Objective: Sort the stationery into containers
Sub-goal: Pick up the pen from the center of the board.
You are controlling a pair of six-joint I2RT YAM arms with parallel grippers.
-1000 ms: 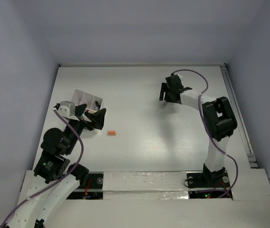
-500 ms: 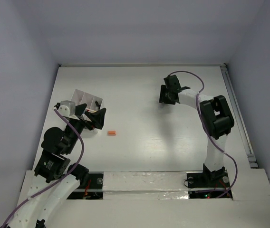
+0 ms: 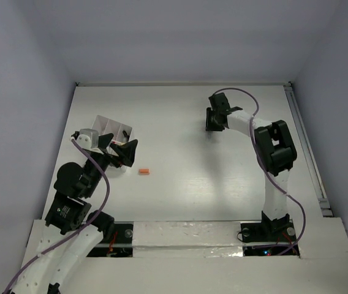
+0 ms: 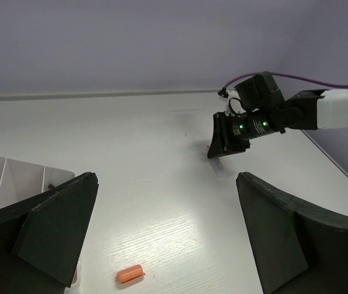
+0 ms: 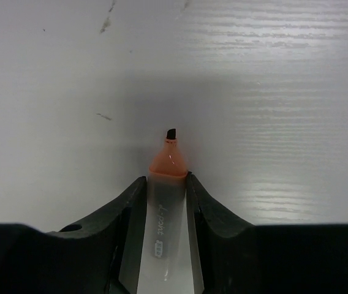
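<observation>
The white box sits at the left of the table, split by thin walls into compartments. The overhead view shows only its far part, and neither view makes clear what lies inside. The left gripper hovers at the box's near right corner with its fingers spread wide and nothing between them. A small orange piece lies on the bare table just to the right of that gripper, outside the box.

Only the right wrist camera shows what the right gripper holds. Its fingers are clamped on a marker with a pale barrel, an orange collar and a dark uncapped tip, which points out past the fingertips over the table. From above, the marker is hidden under the gripper, far right of the box. The left wrist view shows that gripper low over the table.

Compared with a second ago, the right gripper has shifted slightly left. The orange piece, the box and the left gripper are where they were.
</observation>
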